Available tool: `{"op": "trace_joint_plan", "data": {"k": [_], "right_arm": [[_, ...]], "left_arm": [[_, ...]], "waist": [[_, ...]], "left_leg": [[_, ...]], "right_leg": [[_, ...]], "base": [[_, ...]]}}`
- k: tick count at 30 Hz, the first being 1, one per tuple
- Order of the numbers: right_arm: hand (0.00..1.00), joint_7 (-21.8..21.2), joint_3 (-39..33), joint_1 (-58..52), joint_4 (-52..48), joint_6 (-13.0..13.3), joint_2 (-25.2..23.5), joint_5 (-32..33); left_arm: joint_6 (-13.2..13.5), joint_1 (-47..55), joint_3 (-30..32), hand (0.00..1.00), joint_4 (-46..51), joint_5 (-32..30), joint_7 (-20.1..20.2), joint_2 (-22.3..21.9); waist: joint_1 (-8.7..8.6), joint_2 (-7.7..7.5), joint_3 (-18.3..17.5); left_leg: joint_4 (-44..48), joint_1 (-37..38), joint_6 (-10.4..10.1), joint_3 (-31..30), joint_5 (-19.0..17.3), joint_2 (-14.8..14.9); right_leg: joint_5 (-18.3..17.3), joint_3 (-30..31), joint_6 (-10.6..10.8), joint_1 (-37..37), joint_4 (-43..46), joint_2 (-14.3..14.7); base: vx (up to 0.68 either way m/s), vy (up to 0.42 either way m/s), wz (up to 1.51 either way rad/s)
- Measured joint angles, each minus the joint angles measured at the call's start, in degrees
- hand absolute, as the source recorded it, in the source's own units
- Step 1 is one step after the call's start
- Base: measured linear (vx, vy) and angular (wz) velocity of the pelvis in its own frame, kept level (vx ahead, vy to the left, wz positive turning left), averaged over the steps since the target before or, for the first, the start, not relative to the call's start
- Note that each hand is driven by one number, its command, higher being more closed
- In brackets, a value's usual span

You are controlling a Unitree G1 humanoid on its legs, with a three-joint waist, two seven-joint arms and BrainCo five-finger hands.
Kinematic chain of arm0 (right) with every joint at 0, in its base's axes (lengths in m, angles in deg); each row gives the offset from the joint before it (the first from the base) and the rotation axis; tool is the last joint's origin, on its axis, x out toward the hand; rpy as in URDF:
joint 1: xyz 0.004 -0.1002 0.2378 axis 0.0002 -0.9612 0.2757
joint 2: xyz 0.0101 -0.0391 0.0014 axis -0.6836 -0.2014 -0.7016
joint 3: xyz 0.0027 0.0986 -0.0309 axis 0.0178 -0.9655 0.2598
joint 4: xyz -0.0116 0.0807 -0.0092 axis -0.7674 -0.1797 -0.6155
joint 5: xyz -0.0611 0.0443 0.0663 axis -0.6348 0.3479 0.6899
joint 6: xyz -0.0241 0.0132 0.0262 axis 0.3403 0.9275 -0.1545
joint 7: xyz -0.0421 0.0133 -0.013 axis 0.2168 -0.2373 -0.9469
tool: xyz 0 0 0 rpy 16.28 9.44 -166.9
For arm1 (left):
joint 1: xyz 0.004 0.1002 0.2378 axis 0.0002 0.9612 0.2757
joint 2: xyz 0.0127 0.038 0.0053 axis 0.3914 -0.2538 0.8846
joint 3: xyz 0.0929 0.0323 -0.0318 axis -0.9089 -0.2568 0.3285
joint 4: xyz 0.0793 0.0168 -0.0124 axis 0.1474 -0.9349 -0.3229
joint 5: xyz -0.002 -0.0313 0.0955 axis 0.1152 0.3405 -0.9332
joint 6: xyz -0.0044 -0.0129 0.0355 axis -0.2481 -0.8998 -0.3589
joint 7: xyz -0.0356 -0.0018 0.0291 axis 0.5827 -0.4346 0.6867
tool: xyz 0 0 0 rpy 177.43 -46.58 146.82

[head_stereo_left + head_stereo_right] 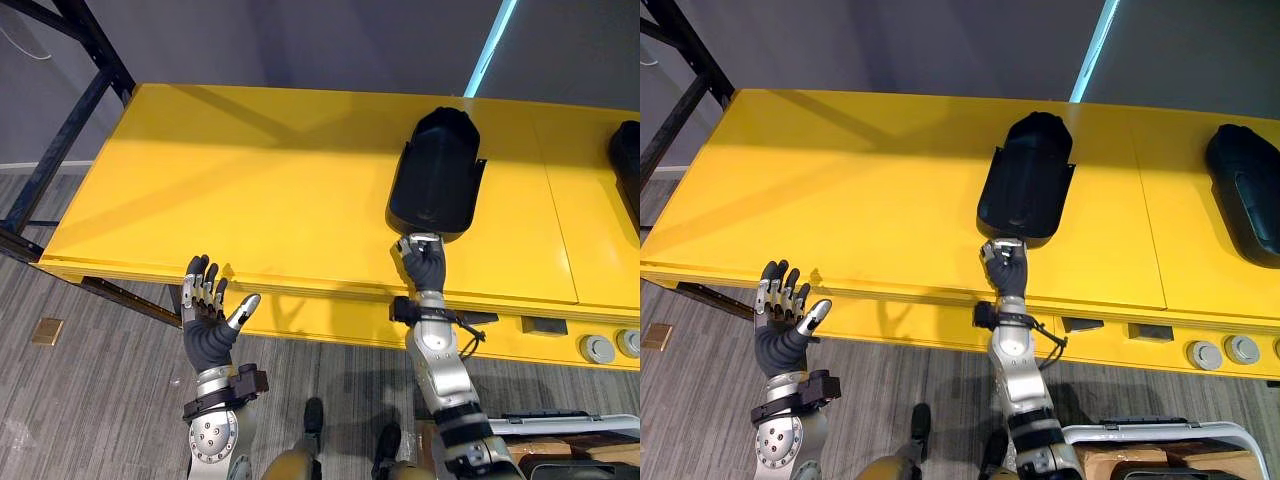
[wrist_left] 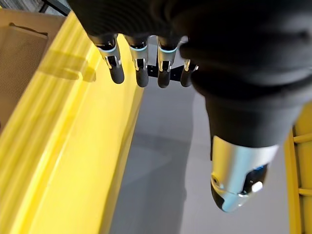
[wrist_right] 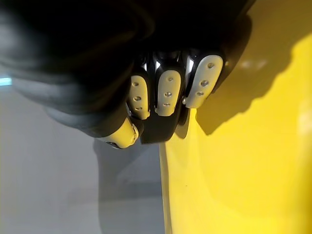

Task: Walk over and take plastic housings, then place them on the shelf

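The right hand is gripping the near end of the black plastic housing lying on the yellow table. The left hand is hovering open-fingered by the table's front edge.

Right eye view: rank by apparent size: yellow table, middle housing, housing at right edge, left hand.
1. yellow table
2. middle housing
3. right-edge housing, cropped by the frame, so unsure against the middle one
4. left hand, smallest despite being nearer
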Motion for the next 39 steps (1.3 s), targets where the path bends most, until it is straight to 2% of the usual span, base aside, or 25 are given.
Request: {"op": "trace_joint_plan", "data": {"k": [3, 5, 6, 11, 15, 19, 21, 22, 23, 24, 25, 27, 28, 29, 30, 31, 33, 34, 35, 36, 37, 38, 39], "right_arm": [[1.0, -1.54, -0.18, -7.44, -6.0, -0.33, 0.04, -0.09], [1.0, -2.78, -1.16, -10.96, -10.04, -0.41, 0.15, -0.08], [0.0, -3.31, -2.17, -12.33, -12.95, -0.41, 0.06, -0.08], [0.0, -4.84, -8.5, -17.77, -21.35, -0.38, 0.07, 0.03], [0.0, -5.78, -12.38, -22.88, -24.67, -0.38, -0.06, 0.05], [0.0, -5.87, -15.0, -26.89, -24.75, -0.38, -1.83, 0.05], [0.0, -5.82, -14.62, -27.7, -24.67, -0.37, -1.84, 0.05], [0.0, -5.62, -14.56, -27.44, -24.25, -0.34, -1.49, 0.12], [0.0, -5.5, -14.49, -26.83, -23.64, -0.33, -1.13, 0.17], [0.0, -5.29, -13.72, -25.57, -21.99, -0.32, 0.24, 0.18], [0.0, -5.29, -12.74, -24.7, -20.63, -0.32, 2.12, 0.21], [0.0, -5.44, -11.99, -24.5, -19.22, -0.4, 3.67, 0.27], [0.0, -5.43, -11.56, -24.8, -19.18, -0.42, 3.85, 0.35], [0.0, -5.44, -11.24, -25.41, -19.43, -0.42, 3.75, 0.35], [0.0, -5.83, -11.13, -28.09, -20.64, -0.43, 2.85, 0.35], [0.0, -6.32, -10.77, -30.92, -22.32, -0.89, 1.24, 0.36], [0.0, -7.12, -9.82, -34.29, -25.75, -1.11, -1.28, 0.43], [0.0, -7.31, -8.86, -35.8, -27.72, -1.25, -1.98, 0.41], [0.0, -7.36, -8.79, -35.52, -27.99, -1.44, -1.91, 0.37], [0.0, -7.3, -8.65, -34.41, -27.54, -1.53, -1.97, 0.36], [0.0, -7.3, -8.52, -33.62, -26.54, -1.53, -1.95, 0.25], [0.0, -7.42, -7.58, -31.46, -23.03, -1.78, -2.04, 0.02], [0.0, -7.43, -7.63, -30.37, -20.63, -2.06, -2.12, 0.01]], "left_arm": [[-0.03, -0.26, -0.08, 0.0, 0.38, -0.07, 0.16, -0.02], [-0.08, -0.38, -0.13, 0.0, 0.55, -0.14, 0.4, 0.01], [-0.09, -0.79, -0.11, 0.0, 0.82, -0.15, 0.48, 0.08], [-0.12, -3.86, -2.46, 0.0, 1.37, -0.23, 1.06, 0.89], [-0.12, -6.38, -3.54, 0.0, 1.39, -0.23, 1.84, 0.92], [-0.09, -6.5, -3.54, 0.0, 0.95, -1.37, 2.2, 1.0], [-0.01, -6.6, -3.32, 0.0, -0.11, -1.9, 2.25, 1.04], [-0.03, -6.46, -2.88, 0.0, -0.64, -2.25, 2.35, 1.02], [-0.02, -6.1, -2.59, 0.0, -0.59, -2.48, 2.37, 0.67], [-0.02, -5.47, -1.93, 0.0, -0.59, -2.46, 2.28, 0.34], [-0.02, -5.32, -1.44, 0.0, -0.66, -2.47, 2.28, 0.35], [0.04, -5.71, -0.8, 0.0, -0.66, -2.46, 2.18, 0.33], [0.09, -6.15, -0.47, 0.0, -0.65, -2.41, 2.06, 0.23], [0.08, -6.51, -0.54, 0.0, -0.66, -2.4, 1.99, 0.11], [0.09, -7.65, -1.27, 0.0, -0.66, -2.41, 1.88, -0.3], [0.15, -8.82, -1.78, 0.0, -0.66, -2.41, 1.6, -0.51], [0.37, -9.4, -1.91, 0.0, -0.17, -2.48, 0.97, -0.56], [0.41, -9.52, -1.92, 0.0, 0.9, -2.5, 0.65, -0.59], [0.47, -9.85, -1.99, 0.0, 1.27, -2.5, 0.6, -0.69], [0.63, -10.81, -1.92, 0.0, 1.43, -2.53, 0.59, -0.81], [0.77, -11.03, -1.33, 0.0, 1.44, -2.53, 0.54, -0.77], [0.79, -11.03, 1.1, 0.0, 1.0, -2.57, 0.26, -0.83], [0.79, -10.94, 2.38, 0.0, 0.64, -2.5, 0.1, -0.92]], "waist": [[-0.49, -0.1, 0.01], [-0.86, -0.35, -0.21], [-1.5, -0.61, -0.45], [-3.49, -2.88, -3.13], [-5.84, -3.08, -4.82], [-6.18, -3.0, -5.52], [-6.8, -3.11, -5.99], [-6.62, -2.96, -6.1], [-6.17, -2.65, -6.2], [-5.31, -1.47, -6.43], [-5.0, 0.2, -6.31], [-4.99, 1.95, -6.19], [-5.08, 1.97, -6.0], [-5.37, 1.85, -5.9], [-5.61, 1.6, -5.71], [-5.46, 0.7, -5.15], [-4.97, 0.07, -4.82], [-4.32, -0.16, -4.82], [-4.21, -0.28, -4.77], [-3.29, 0.01, -4.19], [-2.82, -0.32, -3.97], [-2.0, -0.91, -3.57], [-1.76, -0.8, -3.46]], "left_leg": [[-0.01, 1.49, -0.69, 0.87, -0.91, 0.32], [-0.01, 2.5, -0.47, 2.0, -1.52, 0.58], [-0.01, 2.87, -0.57, 2.59, -1.65, 0.78], [0.01, 5.79, -0.78, 6.21, -2.31, 1.69], [0.02, 7.21, -1.04, 8.62, -2.78, 2.32], [0.4, 10.7, -2.33, 16.49, -5.15, 4.05], [6.02, 9.77, -2.61, 20.21, -8.58, 5.57], [14.57, 6.77, -2.33, 19.44, -12.78, 6.94], [18.9, 4.84, -2.01, 15.78, -14.8, 7.79], [25.32, 1.88, -3.04, 6.45, -17.99, 8.7], [29.61, 0.52, -5.32, -2.87, -20.81, 8.67], [32.07, 0.73, -7.82, -13.36, -24.2, 7.49], [31.69, 1.61, -7.66, -16.68, -25.52, 6.26], [31.36, 2.16, -7.46, -17.27, -26.32, 5.66], [30.78, 3.16, -5.83, -16.79, -27.99, 4.5], [31.2, 3.72, -5.11, -15.63, -28.42, 2.86], [32.55, 3.49, -3.65, -12.05, -29.11, 1.9], [32.72, 2.91, -1.94, -7.9, -28.72, 1.67], [30.99, 2.58, -0.45, -4.29, -27.74, 1.81], [28.65, 2.71, 1.44, 0.91, -25.99, 3.23], [27.75, 2.8, 1.88, 3.67, -25.37, 3.77], [25.44, 4.08, 1.99, 10.14, -23.78, 5.56], [24.24, 5.16, 1.9, 12.92, -22.96, 6.55]], "right_leg": [[-0.12, 0.98, 0.08, 1.14, -0.11, 0.17], [-0.09, 1.99, 0.1, 1.81, -0.63, 0.4], [-0.07, 2.7, 0.09, 1.87, -0.68, 0.56], [0.1, 6.32, -0.15, 3.05, -0.88, 1.35], [0.17, 8.71, -0.26, 3.31, -0.84, 1.92], [0.65, 16.45, -0.69, 3.08, -0.81, 3.71], [1.26, 21.56, -1.02, 2.03, -0.54, 4.84], [1.74, 24.5, -1.47, 0.56, 0.01, 5.67], [1.77, 26.22, -1.43, 0.09, 0.47, 6.49], [2.34, 29.69, -1.46, -1.01, 0.62, 8.38], [2.55, 32.09, -1.34, -2.02, 1.54, 10.24], [1.38, 34.96, -0.56, -4.55, 5.7, 12.24], [-0.48, 36.29, -0.2, -7.11, 10.95, 12.65], [-1.59, 36.74, -0.01, -8.31, 13.71, 12.61], [-3.56, 37.57, 0.91, -10.02, 18.12, 12.24], [-4.21, 39.1, 1.69, -10.63, 19.87, 11.35], [-2.56, 42.62, 3.09, -11.08, 18.0, 11.08], [-0.39, 45.82, 4.0, -10.66, 12.45, 10.31], [-0.32, 43.2, 2.79, -10.54, 7.46, 7.82], [-0.08, 31.47, 1.07, -13.09, 8.5, 4.41], [-0.14, 25.28, 0.67, -14.59, 11.41, 3.27], [-1.62, 15.66, -0.87, -14.99, 19.84, 1.82], [-4.1, 13.04, -2.28, -13.19, 24.21, 1.53]], "base": [[-0.01, -0.015, -0.17], [-0.01, -0.019, -0.31], [-0.01, -0.016, -0.3], [0.01, -0.015, -0.36], [0.0, -0.011, -0.38], [-0.05, -0.014, -1.04], [-0.06, -0.037, -1.2], [-0.07, -0.027, -1.19], [-0.04, -0.019, -1.57], [0.01, 0.027, -1.7], [0.03, 0.061, -1.54], [0.0, 0.191, -1.03], [-0.04, 0.232, -0.7], [-0.09, 0.221, -0.38], [-0.12, 0.196, -0.26], [-0.14, 0.205, -0.37], [-0.17, 0.271, -0.98], [-0.19, 0.324, -1.67], [-0.29, 0.37, -2.15], [-0.25, 0.283, -1.89], [-0.27, 0.301, -2.47], [-0.13, 0.175, -2.19], [-0.11, 0.143, -2.01]]}}
